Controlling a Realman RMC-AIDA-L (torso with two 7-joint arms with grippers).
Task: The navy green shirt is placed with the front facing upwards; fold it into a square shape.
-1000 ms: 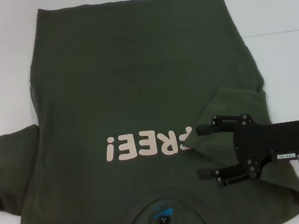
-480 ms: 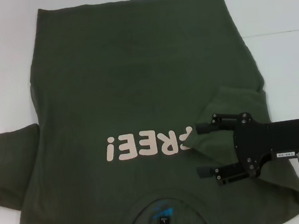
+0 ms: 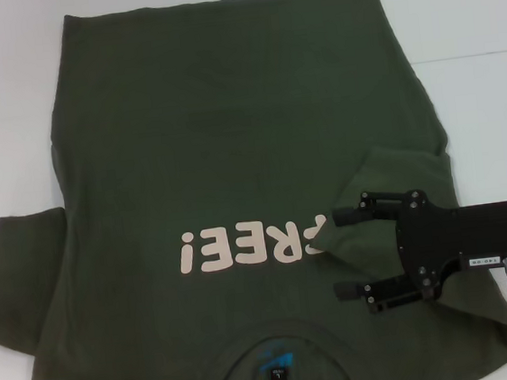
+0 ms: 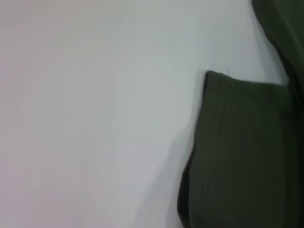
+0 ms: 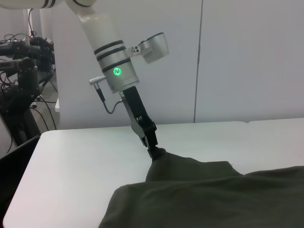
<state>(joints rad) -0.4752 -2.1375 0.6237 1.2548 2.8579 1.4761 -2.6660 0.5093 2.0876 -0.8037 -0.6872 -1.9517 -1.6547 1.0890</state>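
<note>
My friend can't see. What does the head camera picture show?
A dark green T-shirt lies spread on a white table, pink "FREE!" letters facing up. The right gripper, open, rests over the folded-in sleeve.

Left claw seemingly pinches the shirt edge on the white table.

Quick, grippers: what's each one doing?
Left gripper: shut on the dark olive-green cotton shirt's sleeve.
Right gripper: open, over its folded-in sleeve.
</note>
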